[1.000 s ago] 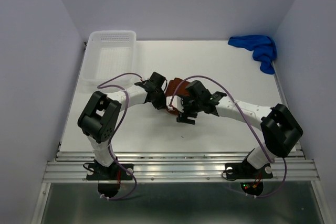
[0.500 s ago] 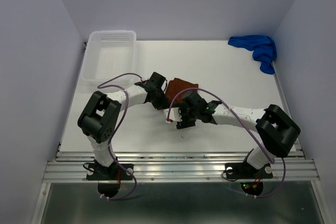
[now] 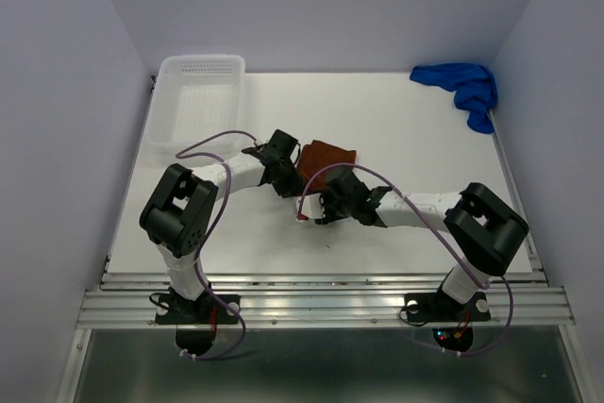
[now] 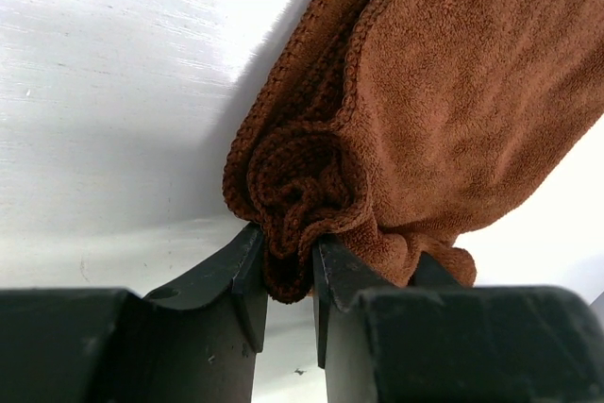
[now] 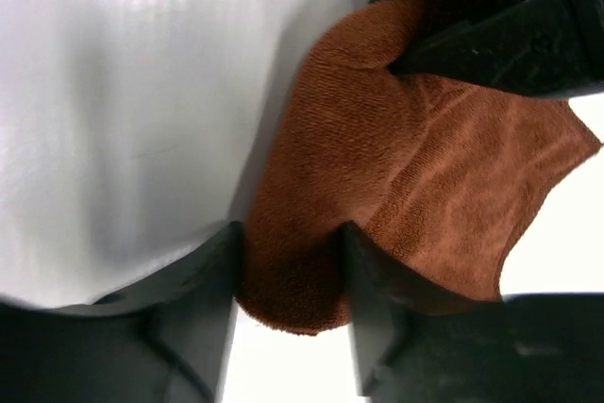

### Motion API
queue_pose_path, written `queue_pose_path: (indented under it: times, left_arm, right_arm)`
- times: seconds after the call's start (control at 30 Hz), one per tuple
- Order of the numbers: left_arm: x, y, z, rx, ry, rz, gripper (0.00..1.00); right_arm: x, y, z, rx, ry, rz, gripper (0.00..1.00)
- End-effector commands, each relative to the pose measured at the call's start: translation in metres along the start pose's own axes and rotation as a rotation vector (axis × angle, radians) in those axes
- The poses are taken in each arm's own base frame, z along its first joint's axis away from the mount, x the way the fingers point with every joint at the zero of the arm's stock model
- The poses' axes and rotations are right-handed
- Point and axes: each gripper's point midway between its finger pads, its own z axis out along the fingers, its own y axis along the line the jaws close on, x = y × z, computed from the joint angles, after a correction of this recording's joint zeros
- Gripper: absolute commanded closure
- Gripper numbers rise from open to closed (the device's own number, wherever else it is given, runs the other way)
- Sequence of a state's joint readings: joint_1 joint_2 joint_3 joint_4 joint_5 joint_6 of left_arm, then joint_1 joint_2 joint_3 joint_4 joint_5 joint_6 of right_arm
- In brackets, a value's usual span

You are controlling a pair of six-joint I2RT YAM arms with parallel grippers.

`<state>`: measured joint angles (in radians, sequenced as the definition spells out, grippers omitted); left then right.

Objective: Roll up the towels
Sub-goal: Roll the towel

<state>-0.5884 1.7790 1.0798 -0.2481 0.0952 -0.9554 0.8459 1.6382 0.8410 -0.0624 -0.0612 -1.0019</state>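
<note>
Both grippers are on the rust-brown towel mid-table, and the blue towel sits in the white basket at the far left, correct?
Not quite. The top view shows the blue towel bunched on the table in the far right corner, apart from the white basket. Left gripper and right gripper are on the rust-brown towel.

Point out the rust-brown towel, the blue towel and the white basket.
rust-brown towel (image 3: 332, 154), top external view, its flat far part.
blue towel (image 3: 462, 80), top external view, middle of the heap.
white basket (image 3: 196, 110), top external view, its bare floor.
</note>
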Motion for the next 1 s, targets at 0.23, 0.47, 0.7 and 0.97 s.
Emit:
queue_pose_path:
  times: [0.23,0.47,0.7,0.97]
  left_arm:
    - [0.022,0.027,-0.003,-0.061,0.06,0.063,0.68]
    - [0.006,0.012,-0.025,-0.016,-0.02,0.057,0.35]
    - [-0.008,0.005,-0.045,0.006,-0.099,0.033,0.2]
    - [-0.023,-0.003,-0.064,0.082,-0.202,0.042,0.07]
  right_arm:
    - [0.025,-0.006,0.014,0.062,0.047,0.06,0.95]
    - [0.008,-0.002,0.006,-0.076,-0.039,0.304,0.99]
    - [-0.004,0.001,-0.008,-0.264,-0.147,0.486,0.99]
    - [-0.02,0.005,-0.031,-0.546,-0.263,0.658,0.99]
